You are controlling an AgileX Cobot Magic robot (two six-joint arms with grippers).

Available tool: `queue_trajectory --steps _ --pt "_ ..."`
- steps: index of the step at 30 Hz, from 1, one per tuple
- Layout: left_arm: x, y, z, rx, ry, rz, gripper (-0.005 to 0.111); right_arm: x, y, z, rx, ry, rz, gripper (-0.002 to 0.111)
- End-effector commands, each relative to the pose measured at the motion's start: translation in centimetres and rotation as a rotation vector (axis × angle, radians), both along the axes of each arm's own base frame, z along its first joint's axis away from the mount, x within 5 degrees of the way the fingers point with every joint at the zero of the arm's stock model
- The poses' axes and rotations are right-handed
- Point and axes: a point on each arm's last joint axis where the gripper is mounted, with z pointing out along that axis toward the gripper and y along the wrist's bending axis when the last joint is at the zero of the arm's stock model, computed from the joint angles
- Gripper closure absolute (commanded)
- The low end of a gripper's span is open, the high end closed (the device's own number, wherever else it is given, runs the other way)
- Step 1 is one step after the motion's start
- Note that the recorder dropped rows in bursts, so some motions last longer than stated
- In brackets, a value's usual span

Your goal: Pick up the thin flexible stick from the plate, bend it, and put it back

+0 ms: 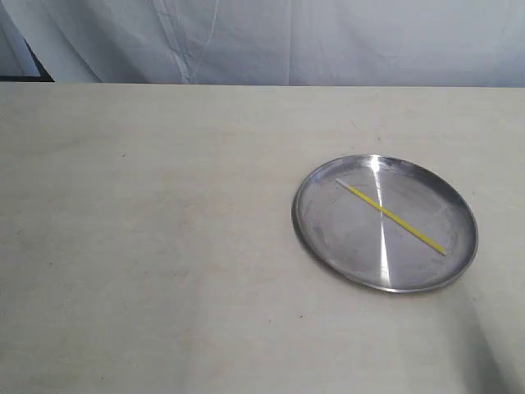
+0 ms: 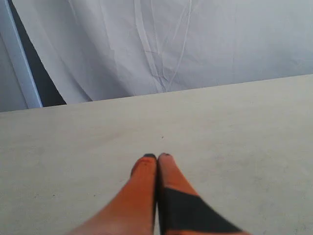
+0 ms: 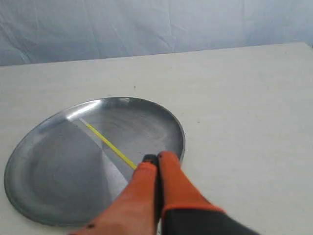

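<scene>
A thin yellow flexible stick [image 1: 391,217] lies straight and diagonal across the shiny round metal plate [image 1: 320,234] on the right half of the table. In the right wrist view the stick [image 3: 108,144] runs over the plate [image 3: 44,171] toward my right gripper [image 3: 157,157], whose orange fingers are pressed together above the plate's near edge; the stick's near end is hidden behind them. My left gripper [image 2: 157,156] is shut with nothing in it, over bare table away from the plate. Neither gripper shows in the exterior view.
The pale tabletop [image 1: 148,246] stretches wide to the left of the plate. A wrinkled white cloth backdrop [image 1: 287,37] hangs behind the table's far edge.
</scene>
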Motion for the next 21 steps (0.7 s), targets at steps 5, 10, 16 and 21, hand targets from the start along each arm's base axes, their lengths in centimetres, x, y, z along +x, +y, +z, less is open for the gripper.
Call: queue_trajectory --steps 5,10,16,21 --pt "0.0 0.0 0.0 0.002 -0.013 0.0 0.106 0.0 -0.1 0.1 -0.287 -0.012 0.111 0.108" --pt "0.0 0.0 0.0 0.002 -0.013 0.0 0.106 0.2 -0.3 0.6 -0.377 -0.061 0.109 0.108" --pt "0.0 0.0 0.0 0.002 -0.013 0.0 0.106 0.3 0.1 2.3 -0.411 -0.248 0.119 0.108" --pt "0.0 0.0 0.0 0.002 -0.013 0.0 0.106 0.2 0.5 3.8 -0.416 -0.42 0.128 0.108"
